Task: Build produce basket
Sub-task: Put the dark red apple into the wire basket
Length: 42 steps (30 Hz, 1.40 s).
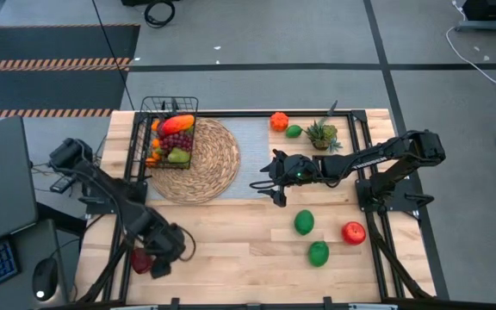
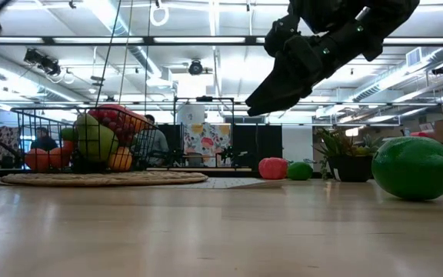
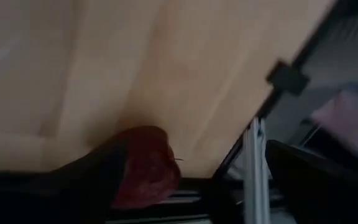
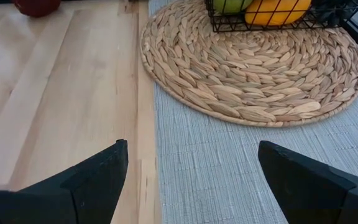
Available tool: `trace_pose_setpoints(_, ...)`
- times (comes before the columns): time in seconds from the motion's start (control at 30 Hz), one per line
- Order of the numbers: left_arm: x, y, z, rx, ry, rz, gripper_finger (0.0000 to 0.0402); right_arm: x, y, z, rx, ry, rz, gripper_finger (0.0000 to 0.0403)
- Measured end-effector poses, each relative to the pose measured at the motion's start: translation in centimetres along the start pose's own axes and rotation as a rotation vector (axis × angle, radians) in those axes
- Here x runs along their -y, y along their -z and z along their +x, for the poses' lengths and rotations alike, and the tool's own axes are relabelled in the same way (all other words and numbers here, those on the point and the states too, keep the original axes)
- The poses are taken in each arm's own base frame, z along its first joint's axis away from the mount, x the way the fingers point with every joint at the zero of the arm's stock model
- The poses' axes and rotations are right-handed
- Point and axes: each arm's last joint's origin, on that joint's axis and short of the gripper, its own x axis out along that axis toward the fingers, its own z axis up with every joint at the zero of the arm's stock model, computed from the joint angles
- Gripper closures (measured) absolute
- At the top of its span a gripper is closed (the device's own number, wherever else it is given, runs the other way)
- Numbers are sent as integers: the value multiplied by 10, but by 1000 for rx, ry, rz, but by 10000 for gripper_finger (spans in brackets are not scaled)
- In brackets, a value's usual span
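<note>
The black wire basket (image 1: 172, 136) stands on the far left part of a round woven mat (image 1: 198, 164) and holds several pieces of produce. More produce lies loose on the table: two green limes (image 1: 304, 222) (image 1: 319, 252), a red apple (image 1: 354, 232), and an orange (image 1: 279, 121) beside a lime (image 1: 294, 131). A dark red apple (image 1: 142, 261) lies near the front left edge. My left gripper (image 1: 159, 257) stands open over it, pointing steeply down; the apple (image 3: 145, 171) sits close beside one finger (image 3: 92, 177). My right gripper (image 1: 274, 185) hovers open over the grey placemat. My left gripper's one finger (image 3: 104, 168) stands right against the dark red apple's side (image 3: 129, 168), but I cannot tell whether it touches. The apple rests on the table.
A spiky potted plant (image 1: 321, 135) stands at the far right by the orange. The grey placemat (image 4: 229, 168) lies under the woven mat (image 4: 253, 62). A metal frame rail (image 3: 253, 155) runs along the table edge beside my left gripper. Bare wood lies in the front middle.
</note>
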Motion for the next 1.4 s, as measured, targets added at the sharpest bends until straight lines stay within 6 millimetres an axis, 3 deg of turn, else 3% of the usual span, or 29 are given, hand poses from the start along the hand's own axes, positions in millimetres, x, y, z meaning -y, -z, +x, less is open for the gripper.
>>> trace_pose_setpoints(0.17, 18, 4, 12, -65, -70, 250, 13, 0, 0, 0, -1, 0, -1, 38)
trace_pose_setpoints(0.43, 13, 24, 30, -263, -270, 483, 13, 0, 0, 0, -1, 0, -1, 38)
trace_pose_setpoints(0.8, 17, 52, 48, -288, -345, 788, 13, 3, 0, 0, -3, 13, 4, 38)
trace_pose_setpoints(1.1, 0, 55, 67, -271, -380, 821, 13, 3, 1, 0, -15, 14, 5, 38)
trace_pose_setpoints(1.4, 5, 50, 71, -181, -340, 828, 13, 3, 2, 0, -17, 14, 5, 38)
